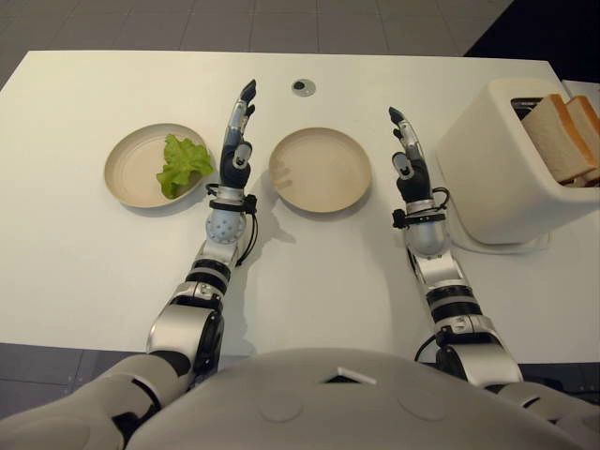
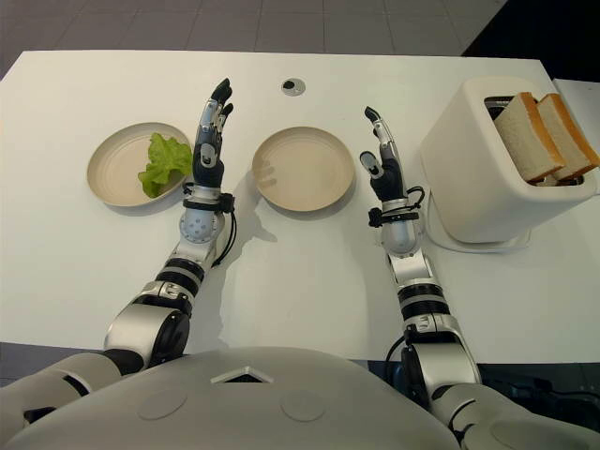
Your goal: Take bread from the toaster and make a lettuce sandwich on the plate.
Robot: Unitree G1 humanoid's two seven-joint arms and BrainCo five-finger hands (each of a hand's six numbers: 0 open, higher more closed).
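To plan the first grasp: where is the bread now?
The bread, two slices, stands in the slots of the toaster at the right side of the table, just right of the right hand.

Lettuce lies on the left plate, the middle plate beside it, bread in the toaster rightmost.

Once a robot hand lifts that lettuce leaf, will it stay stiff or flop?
Probably flop: the lettuce is a thin, ruffled leaf, so its edges would likely droop. It looks light and lies at the rim of the left plate, so a push might slide it off. A hard pinch could tear it.
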